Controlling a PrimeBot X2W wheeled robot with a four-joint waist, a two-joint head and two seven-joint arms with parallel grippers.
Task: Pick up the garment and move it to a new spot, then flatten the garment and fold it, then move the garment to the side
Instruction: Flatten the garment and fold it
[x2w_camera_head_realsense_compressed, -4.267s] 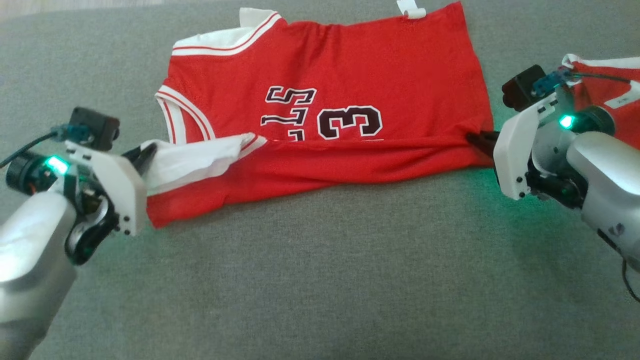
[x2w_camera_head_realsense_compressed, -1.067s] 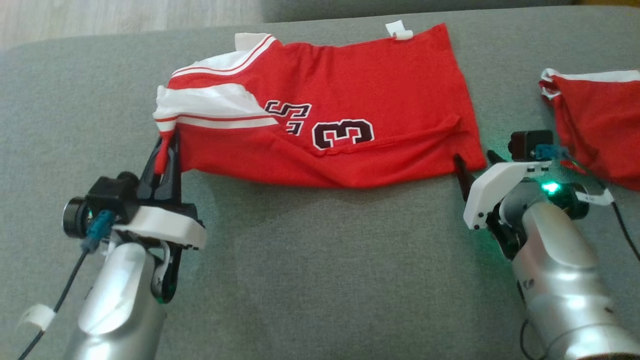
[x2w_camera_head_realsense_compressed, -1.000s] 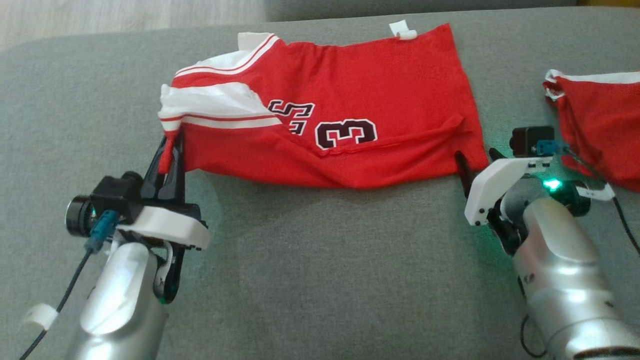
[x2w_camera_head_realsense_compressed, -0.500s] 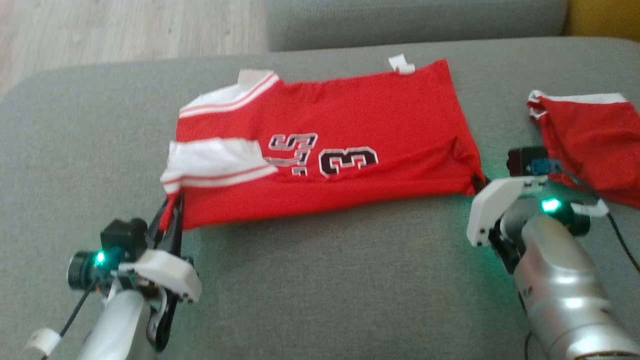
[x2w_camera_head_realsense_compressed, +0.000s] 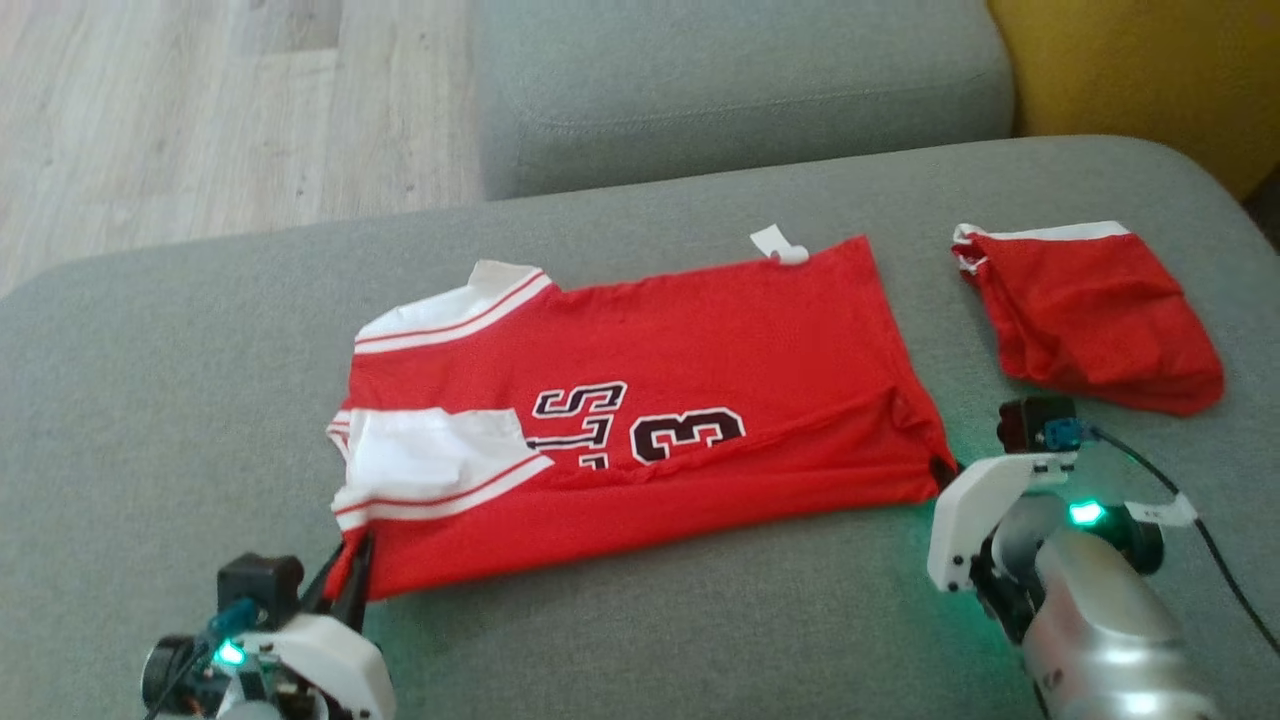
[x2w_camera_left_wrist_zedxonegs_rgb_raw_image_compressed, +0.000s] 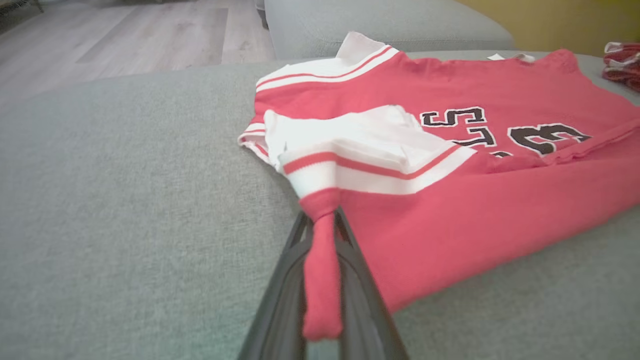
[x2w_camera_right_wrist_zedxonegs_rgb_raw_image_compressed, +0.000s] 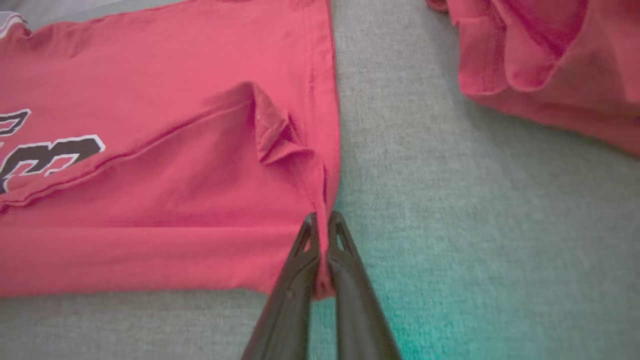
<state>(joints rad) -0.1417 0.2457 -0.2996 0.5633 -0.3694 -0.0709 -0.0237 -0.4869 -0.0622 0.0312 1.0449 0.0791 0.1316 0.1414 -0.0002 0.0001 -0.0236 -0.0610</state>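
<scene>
Mid-fold on the sofa (x2w_camera_head_realsense_compressed: 650, 620) | your left pincer (x2w_camera_left_wrist_zedxonegs_rgb_raw_image_compressed: 322, 220) is clamped on the shoulder corner of the red jersey (x2w_camera_head_realsense_compressed: 700, 340), your right pincer (x2w_camera_right_wrist_zedxonegs_rgb_raw_image_compressed: 322, 218) on its hem corner | jersey lies spread, near edge doubled over | judged left: finish folding, move it aside | red shorts (x2w_camera_head_realsense_compressed: 1090, 315) lie apart, rightward.

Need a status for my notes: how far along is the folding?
Done: the jersey lies spread on the sofa, its near edge folded over. In hand: left gripper and right gripper are shut on its near corners. Left: finishing the fold, moving it aside.
</scene>
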